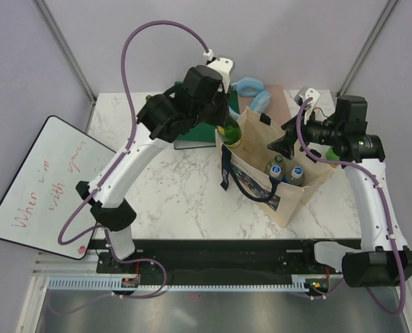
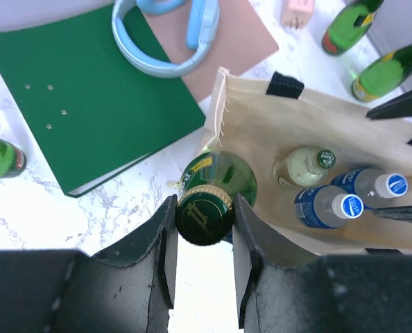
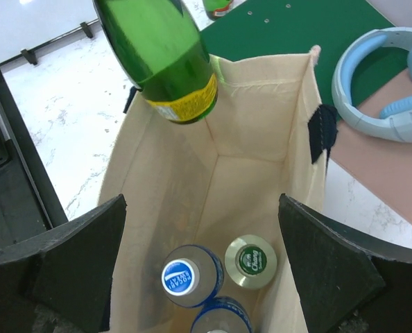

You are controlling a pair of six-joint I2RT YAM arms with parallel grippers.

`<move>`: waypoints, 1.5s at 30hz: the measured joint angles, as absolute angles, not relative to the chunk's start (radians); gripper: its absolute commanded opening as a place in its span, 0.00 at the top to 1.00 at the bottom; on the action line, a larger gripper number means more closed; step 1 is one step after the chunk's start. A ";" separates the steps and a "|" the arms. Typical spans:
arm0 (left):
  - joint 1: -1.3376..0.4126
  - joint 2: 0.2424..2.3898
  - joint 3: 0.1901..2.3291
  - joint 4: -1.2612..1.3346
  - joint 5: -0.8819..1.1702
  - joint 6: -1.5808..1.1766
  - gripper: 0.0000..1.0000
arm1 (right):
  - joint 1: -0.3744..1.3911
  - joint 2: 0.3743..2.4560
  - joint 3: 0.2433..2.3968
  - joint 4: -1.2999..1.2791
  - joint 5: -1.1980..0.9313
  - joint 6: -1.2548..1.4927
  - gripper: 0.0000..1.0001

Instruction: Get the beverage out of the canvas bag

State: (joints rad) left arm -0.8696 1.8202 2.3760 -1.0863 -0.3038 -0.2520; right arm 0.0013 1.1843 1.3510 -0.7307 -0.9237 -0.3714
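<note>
Two black fingers [image 2: 157,257] of the left jaws are clenched on the capped neck of a green glass bottle [image 2: 216,179], one on each side of the dark green cap. The bottle hangs tilted from that grip, its yellow-banded base raised over one corner of the canvas bag [image 1: 293,201], at the edge nearest the left arm. In the right wrist view the bottle [image 3: 161,52] sits above the rim, outside the bag's hollow. The right jaws are released and spread wide, grasping nothing. Their fingers [image 3: 67,257] stand at either side of the bag's open mouth; whether they touch the cloth cannot be told. Three more bottles stand upright on the bag's floor: a pale bottle with a green cap [image 3: 251,261] and two blue-capped bottles [image 3: 182,275] close beside it. The bag stands on the marble desk [image 1: 171,194], its dark blue print facing the arms' bases. Just beyond the bag lie a green binder [image 2: 88,90], light blue headphones [image 2: 168,41] and a pinkish-brown board [image 2: 241,41]. Other green bottles [image 2: 348,24] stand on the desk past the bag. A whiteboard [image 1: 43,184] with red writing juts off the desk's left side.
</note>
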 measured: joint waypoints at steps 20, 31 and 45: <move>-0.757 1.567 2.180 -1.035 -0.313 -0.253 0.98 | 0.110 1.233 1.361 -0.731 -0.885 -0.393 0.03; -0.570 1.370 1.549 -0.791 -0.318 -0.242 0.98 | 0.136 1.250 1.360 -0.736 -0.855 -0.416 0.03; -0.386 1.354 1.253 -0.431 -0.322 -0.167 0.98 | 0.150 1.291 1.360 -0.752 -0.820 -0.439 0.02</move>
State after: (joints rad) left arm -0.3862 1.3537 1.2526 -0.4309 -0.3222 -0.1669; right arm 0.1497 1.2907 1.3602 -0.7517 -0.8196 -0.4393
